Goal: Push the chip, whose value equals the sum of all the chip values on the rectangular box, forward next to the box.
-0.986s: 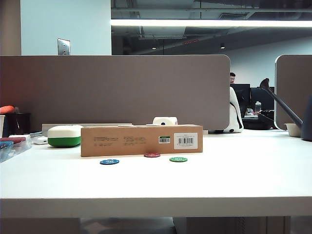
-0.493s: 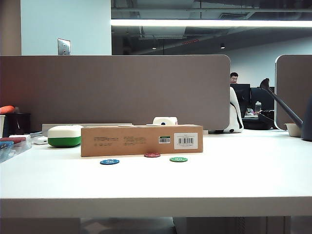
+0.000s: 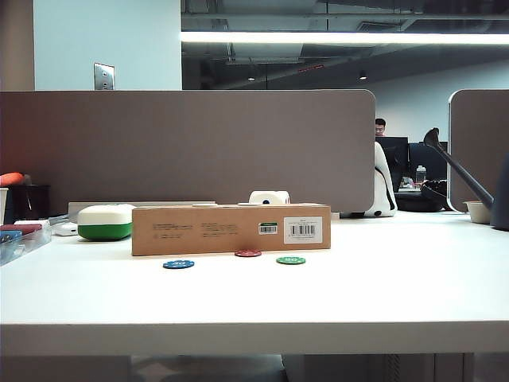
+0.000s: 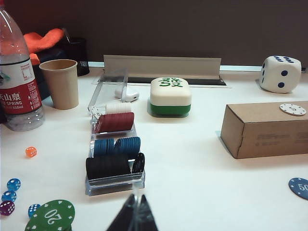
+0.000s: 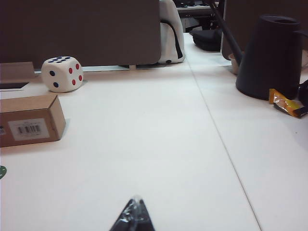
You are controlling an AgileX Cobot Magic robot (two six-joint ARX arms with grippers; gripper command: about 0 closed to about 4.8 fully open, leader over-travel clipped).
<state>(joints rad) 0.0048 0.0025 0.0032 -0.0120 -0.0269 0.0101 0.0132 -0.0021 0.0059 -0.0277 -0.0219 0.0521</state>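
The small dark-red round chip (image 3: 248, 253) lies on the white table (image 3: 382, 286), touching or just short of the front face of the long brown cardboard box (image 3: 231, 229), well ahead of both claws. The left gripper (image 4: 134, 216) hangs low over the table in front of a clear chip rack (image 4: 113, 180), fingertips pressed together. The right gripper (image 5: 133, 217) hovers over bare tabletop, also closed, with the box far off to its side.
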